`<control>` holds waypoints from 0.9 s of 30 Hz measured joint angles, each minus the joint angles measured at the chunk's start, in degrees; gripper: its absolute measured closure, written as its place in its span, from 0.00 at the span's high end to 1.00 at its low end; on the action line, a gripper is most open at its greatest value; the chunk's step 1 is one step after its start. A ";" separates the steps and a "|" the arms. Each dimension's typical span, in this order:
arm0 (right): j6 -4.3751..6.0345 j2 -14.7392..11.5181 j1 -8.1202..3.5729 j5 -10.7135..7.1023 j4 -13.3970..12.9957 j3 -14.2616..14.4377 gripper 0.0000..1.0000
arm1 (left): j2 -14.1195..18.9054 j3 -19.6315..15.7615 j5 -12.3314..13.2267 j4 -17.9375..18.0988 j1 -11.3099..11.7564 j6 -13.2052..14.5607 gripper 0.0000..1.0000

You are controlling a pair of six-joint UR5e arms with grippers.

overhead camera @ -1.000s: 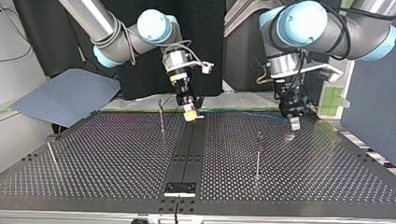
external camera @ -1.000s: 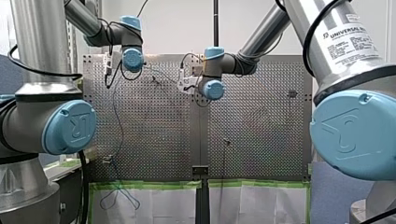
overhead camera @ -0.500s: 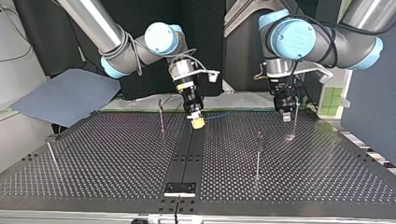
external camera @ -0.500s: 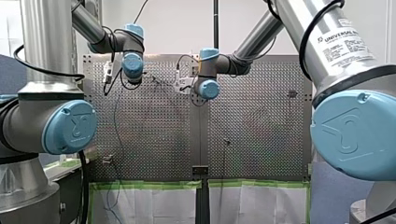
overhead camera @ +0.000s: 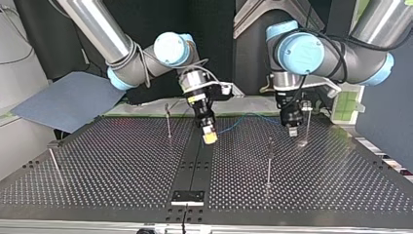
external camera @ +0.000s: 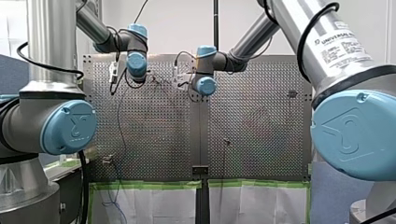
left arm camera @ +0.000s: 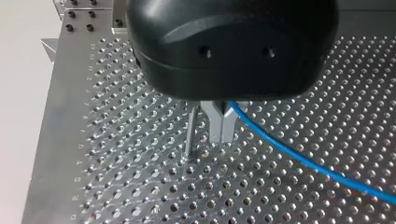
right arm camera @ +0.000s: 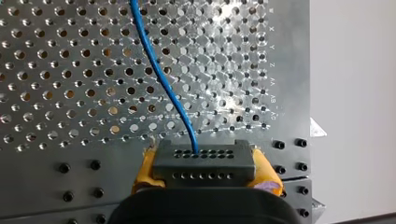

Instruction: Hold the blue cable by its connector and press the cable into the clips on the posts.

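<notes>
The blue cable (right arm camera: 163, 86) runs out of a grey connector (right arm camera: 205, 156), and my right gripper (right arm camera: 205, 171) is shut on that connector with its yellow pads. In the top view my right gripper (overhead camera: 209, 137) hangs over the table's middle strip. From there the cable (overhead camera: 243, 118) arcs across to my left gripper (overhead camera: 292, 130). The left wrist view shows my left gripper (left arm camera: 222, 133) with its metal fingers shut, and the cable (left arm camera: 299, 156) leaves from between them. A thin post (left arm camera: 189, 133) stands right beside those fingers.
Further thin posts stand on the perforated table (overhead camera: 122, 170): one behind and left of my right gripper (overhead camera: 168, 122), one nearer the camera (overhead camera: 269, 161), one at the left edge (overhead camera: 53, 163). A black bracket (overhead camera: 187, 196) sits at the near end of the middle strip.
In the top view my right gripper has carried the connector nearer the camera and slightly right. My left gripper has slid left, to just left of the far right post. The cable between them has risen.
</notes>
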 joint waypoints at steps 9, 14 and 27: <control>0.65 1.36 -0.06 0.10 2.25 -4.02 0.00 | -2.47 1.64 0.45 0.29 -0.07 -0.89 0.00; 1.62 1.40 -0.40 0.05 2.68 -5.56 0.00 | -3.13 2.22 0.55 0.61 0.09 -1.23 0.00; 1.90 2.46 -0.98 0.04 3.30 -6.98 0.00 | -3.24 3.23 2.22 1.79 0.99 -2.68 0.00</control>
